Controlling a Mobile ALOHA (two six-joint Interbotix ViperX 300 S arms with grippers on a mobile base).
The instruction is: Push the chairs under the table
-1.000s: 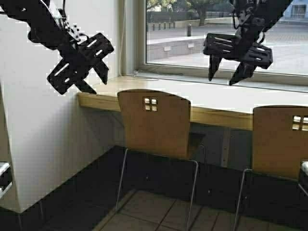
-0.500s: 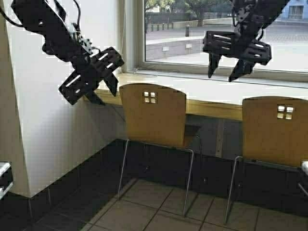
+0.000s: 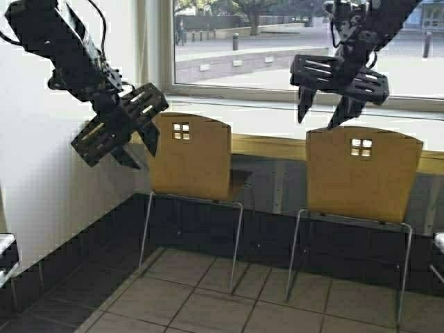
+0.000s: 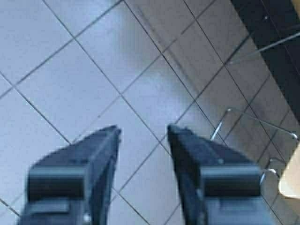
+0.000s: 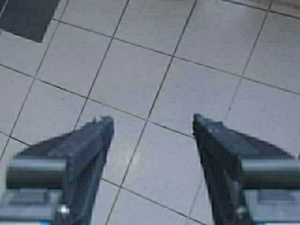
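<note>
Two tan plywood chairs stand at the long table (image 3: 277, 147) under the window. The left chair (image 3: 191, 158) and the right chair (image 3: 362, 173) both have their backs toward me and their seats partly under the yellow-edged top. My left gripper (image 3: 142, 154) is open and empty, just left of the left chair's back, apart from it. My right gripper (image 3: 319, 118) is open and empty, raised above the right chair's back. In the left wrist view my open gripper (image 4: 143, 133) hangs over floor tiles with chrome chair legs (image 4: 220, 126) nearby. In the right wrist view my open gripper (image 5: 152, 124) shows only tiles.
A white wall (image 3: 41, 208) with a dark skirting closes the left side. The window (image 3: 277, 48) runs behind the table. Tiled floor (image 3: 208, 305) lies before the chairs. Part of my own frame (image 3: 5, 257) shows at the lower left edge.
The robot has moved: the whole scene has shifted left and the right chair is now fully in view. My left gripper has come lower, close beside the left chair's back.
</note>
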